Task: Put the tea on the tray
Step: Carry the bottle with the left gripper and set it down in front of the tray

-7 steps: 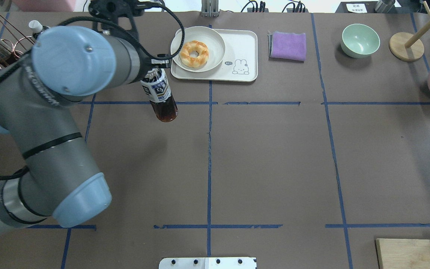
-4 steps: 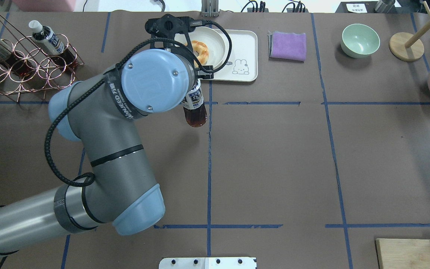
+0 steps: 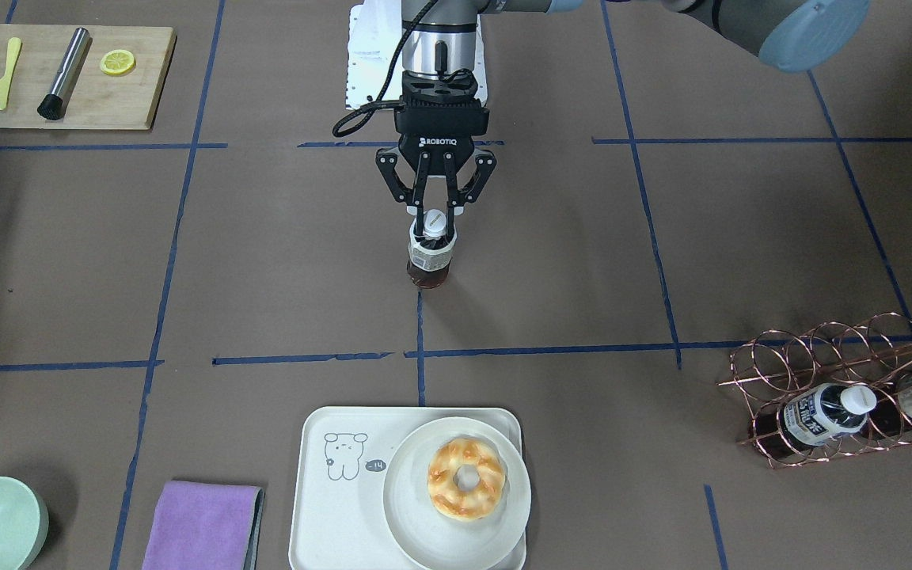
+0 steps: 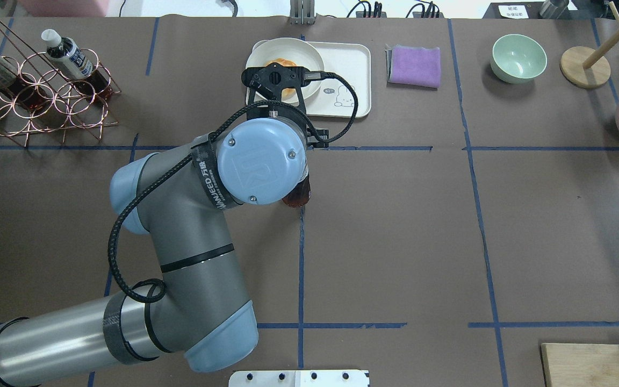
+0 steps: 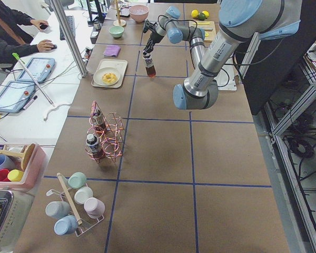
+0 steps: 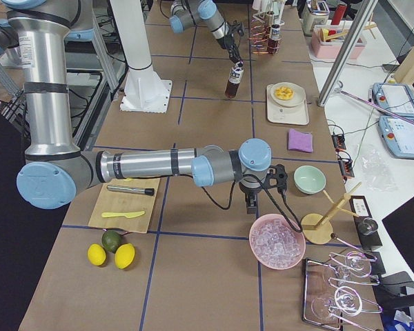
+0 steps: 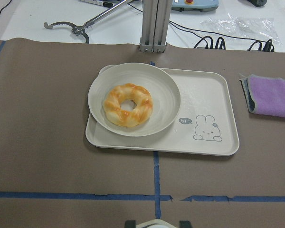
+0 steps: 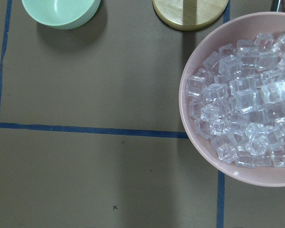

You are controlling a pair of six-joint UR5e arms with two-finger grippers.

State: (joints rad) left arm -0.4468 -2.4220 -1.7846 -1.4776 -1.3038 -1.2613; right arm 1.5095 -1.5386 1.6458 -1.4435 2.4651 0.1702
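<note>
My left gripper (image 3: pixel 434 224) is shut on the white cap of the tea (image 3: pixel 429 260), a small bottle of dark brown liquid hanging upright at the table's middle. In the overhead view only the bottle's base (image 4: pixel 297 199) shows under the wrist. The cream tray (image 3: pixel 321 507) with the bunny print lies beyond it, apart from the bottle, and also shows in the overhead view (image 4: pixel 351 64) and the left wrist view (image 7: pixel 204 109). A round plate (image 3: pixel 416 522) with a donut (image 3: pixel 466 479) covers half of the tray. My right gripper (image 6: pixel 252 205) hangs by the ice bowl; it is open.
A copper wire rack (image 4: pixel 41 91) with more tea bottles stands at the far left. A purple cloth (image 4: pixel 414 65) and a green bowl (image 4: pixel 519 58) lie right of the tray. A pink bowl of ice (image 8: pixel 247 95) and a wooden cutting board (image 3: pixel 68 75) are on the right side.
My left arm has carried the bottle rightward and back toward the robot, from beside the tray's left edge to the table's centre line.
</note>
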